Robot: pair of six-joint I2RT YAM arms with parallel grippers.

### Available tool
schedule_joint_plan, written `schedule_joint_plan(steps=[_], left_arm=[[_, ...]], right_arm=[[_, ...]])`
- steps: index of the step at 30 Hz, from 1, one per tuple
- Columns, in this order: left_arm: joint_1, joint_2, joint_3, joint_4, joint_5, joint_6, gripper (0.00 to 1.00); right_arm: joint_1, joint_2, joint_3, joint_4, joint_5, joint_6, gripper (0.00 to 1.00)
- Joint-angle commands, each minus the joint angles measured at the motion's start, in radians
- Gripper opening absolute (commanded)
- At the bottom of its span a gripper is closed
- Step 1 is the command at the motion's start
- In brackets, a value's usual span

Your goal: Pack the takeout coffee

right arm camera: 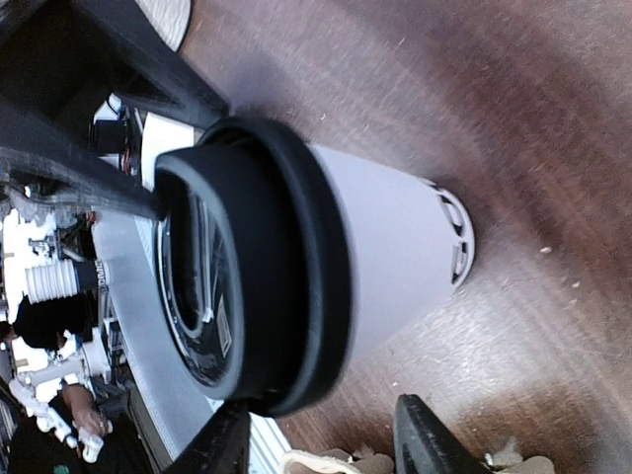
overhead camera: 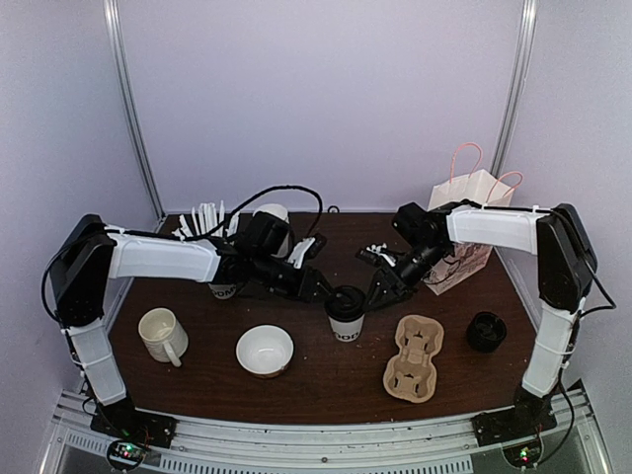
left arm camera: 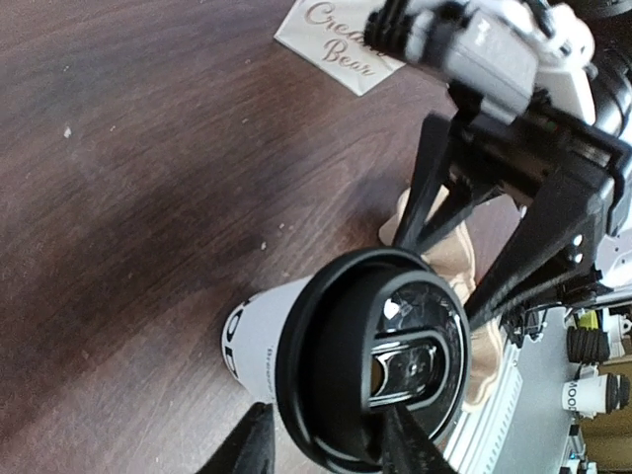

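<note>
A lidded cup (overhead camera: 346, 318) stands upright near the middle of the counter (overhead camera: 316, 390), and both arms reach in to it from either side. The left gripper (left arm camera: 329, 425) sits at the lid's left edge. Its fingers (left arm camera: 249, 446) are apart, with a gap narrower than the lid, and are not clamped on it. The right gripper (right arm camera: 321, 434) comes in from the other side, also with its fingers apart. One finger looks to brush the lid's rim, while the other stands clear of the cup wall. The second cup (overhead camera: 225, 290) stands further left, mostly hidden behind the left arm, with only its lettered base showing. A cardboard carrier (overhead camera: 415, 357) lies just right of the middle cup, nearer the front. A paper bag (overhead camera: 474, 197) stands at the back right, behind the right arm. A mug (overhead camera: 161, 334) and a bowl (overhead camera: 265, 351) sit at the front left.
</note>
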Motion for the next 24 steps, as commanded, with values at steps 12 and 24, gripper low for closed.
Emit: schedule_joint_plan(steps=[12, 24], left_arm=[[-0.012, -0.07, 0.177, -0.156, -0.067, 0.134, 0.61], [-0.012, -0.302, 0.122, -0.254, -0.492, 0.33, 0.82]], right_arm=[[-0.014, -0.07, 0.122, -0.089, 0.134, -0.182, 0.67], [0.098, -0.115, 0.233, -0.036, 0.4, -0.412, 0.89]])
